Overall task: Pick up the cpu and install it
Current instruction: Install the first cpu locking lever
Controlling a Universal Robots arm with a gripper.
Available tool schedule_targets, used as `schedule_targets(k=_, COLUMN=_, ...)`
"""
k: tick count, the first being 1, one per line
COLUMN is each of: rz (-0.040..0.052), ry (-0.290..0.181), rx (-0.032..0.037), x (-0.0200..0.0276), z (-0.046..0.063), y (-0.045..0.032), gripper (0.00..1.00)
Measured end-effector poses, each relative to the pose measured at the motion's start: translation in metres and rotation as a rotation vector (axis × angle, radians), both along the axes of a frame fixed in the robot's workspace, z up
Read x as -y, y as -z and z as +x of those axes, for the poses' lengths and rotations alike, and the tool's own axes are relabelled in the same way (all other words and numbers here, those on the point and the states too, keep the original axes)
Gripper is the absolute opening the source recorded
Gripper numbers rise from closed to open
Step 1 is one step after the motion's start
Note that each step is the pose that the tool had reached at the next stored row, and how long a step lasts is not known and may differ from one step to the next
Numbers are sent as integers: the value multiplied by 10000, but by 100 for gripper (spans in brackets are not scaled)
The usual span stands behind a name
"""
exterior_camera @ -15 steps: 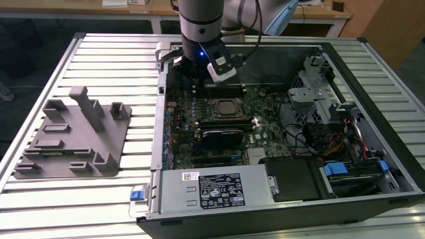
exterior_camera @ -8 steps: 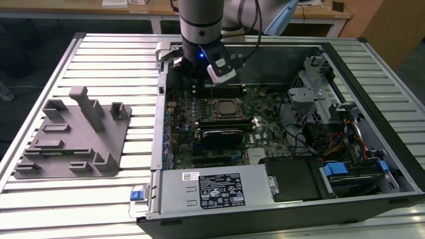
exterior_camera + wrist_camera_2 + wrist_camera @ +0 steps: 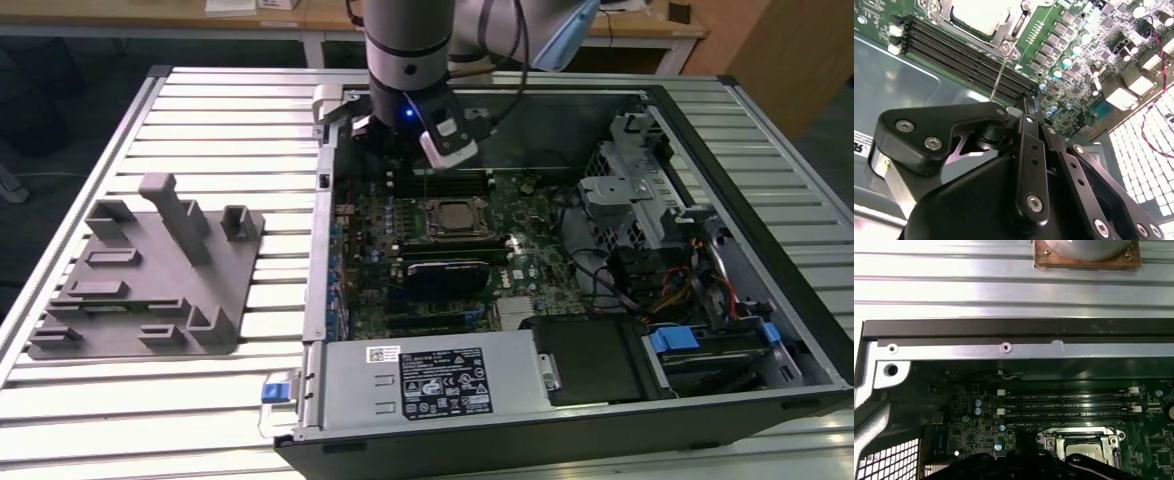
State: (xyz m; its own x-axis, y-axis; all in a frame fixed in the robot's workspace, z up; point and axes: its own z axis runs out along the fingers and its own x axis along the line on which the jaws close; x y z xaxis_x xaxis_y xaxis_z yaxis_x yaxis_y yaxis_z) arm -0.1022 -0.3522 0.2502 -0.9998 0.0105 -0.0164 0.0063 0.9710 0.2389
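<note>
Case (image 3: 534, 447) lies open on the table (image 3: 214, 120); you see the board (image 3: 541, 272) inside. Gripper (image 3: 1026, 115) hangs over the memory slots (image 3: 954, 45); its jaws are shut on nothing. Cpu (image 3: 454, 214) sits in its socket, just beside the slots.
</note>
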Motion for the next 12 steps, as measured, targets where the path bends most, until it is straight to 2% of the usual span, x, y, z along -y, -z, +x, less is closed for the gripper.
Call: schedule_targets(k=12, rz=-1, ry=10, rx=-1, x=-14, z=101, y=32, gripper=11)
